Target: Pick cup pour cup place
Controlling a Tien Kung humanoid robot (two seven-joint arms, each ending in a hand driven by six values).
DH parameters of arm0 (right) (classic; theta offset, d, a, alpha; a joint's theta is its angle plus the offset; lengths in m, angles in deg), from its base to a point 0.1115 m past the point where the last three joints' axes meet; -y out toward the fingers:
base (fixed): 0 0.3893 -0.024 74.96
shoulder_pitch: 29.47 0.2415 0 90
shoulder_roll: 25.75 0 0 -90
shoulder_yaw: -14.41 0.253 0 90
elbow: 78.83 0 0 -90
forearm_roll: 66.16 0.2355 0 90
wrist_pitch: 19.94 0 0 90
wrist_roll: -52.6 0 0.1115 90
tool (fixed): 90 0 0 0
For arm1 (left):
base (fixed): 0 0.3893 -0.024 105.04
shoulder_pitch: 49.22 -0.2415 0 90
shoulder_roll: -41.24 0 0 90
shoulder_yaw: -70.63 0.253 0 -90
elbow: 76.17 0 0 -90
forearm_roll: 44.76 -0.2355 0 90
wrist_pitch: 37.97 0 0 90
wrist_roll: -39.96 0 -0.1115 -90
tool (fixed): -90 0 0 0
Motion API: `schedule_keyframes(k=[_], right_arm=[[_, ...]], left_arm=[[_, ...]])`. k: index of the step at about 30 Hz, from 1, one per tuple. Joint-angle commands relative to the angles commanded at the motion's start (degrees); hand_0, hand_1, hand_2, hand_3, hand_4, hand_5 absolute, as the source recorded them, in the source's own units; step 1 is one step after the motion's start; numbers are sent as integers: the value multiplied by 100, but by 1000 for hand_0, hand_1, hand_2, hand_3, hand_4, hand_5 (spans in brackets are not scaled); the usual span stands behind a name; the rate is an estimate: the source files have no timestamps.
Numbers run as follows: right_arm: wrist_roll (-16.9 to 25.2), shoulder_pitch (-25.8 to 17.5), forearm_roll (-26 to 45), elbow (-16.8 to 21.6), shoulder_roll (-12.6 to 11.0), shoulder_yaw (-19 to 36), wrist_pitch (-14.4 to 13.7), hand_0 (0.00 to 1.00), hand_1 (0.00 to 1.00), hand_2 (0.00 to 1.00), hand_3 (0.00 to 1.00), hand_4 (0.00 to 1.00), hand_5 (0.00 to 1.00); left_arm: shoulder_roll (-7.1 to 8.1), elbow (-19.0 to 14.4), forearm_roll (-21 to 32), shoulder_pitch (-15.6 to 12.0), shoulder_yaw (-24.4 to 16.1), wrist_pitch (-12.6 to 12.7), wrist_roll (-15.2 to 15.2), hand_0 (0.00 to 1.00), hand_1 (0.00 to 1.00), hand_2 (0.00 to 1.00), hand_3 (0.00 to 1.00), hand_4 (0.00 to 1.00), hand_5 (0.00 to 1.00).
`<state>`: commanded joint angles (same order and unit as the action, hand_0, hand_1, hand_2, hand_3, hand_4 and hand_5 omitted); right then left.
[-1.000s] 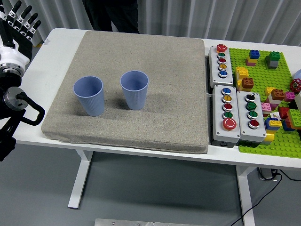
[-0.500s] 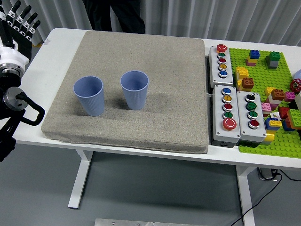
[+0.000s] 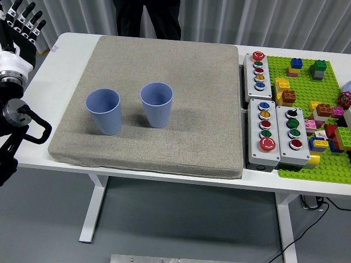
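Two blue ribbed cups stand upright on a grey mat: the left cup and the right cup, a small gap apart. I cannot see anything inside them. My left hand is raised at the top left corner, off the table's left edge, fingers spread and holding nothing. It is well away from the cups. My right hand is out of view.
Three grey button boxes sit right of the mat. A green baseplate with several coloured bricks lies at the far right. A person in dark trousers stands at the table's far side.
The person at the far side has shifted to the right. My left hand has edged slightly up. The cups have not moved.
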<state>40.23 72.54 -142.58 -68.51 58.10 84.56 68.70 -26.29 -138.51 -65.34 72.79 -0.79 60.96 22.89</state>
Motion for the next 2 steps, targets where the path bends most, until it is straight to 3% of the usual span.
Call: schedule_keyframes(k=[2], right_arm=[[3,0,28,0,2,-15,-7,689,658,581,584,2,13]], left_arm=[[-2,-4,-6,-4,-5,7,-2,804,786,820,894,808,998]])
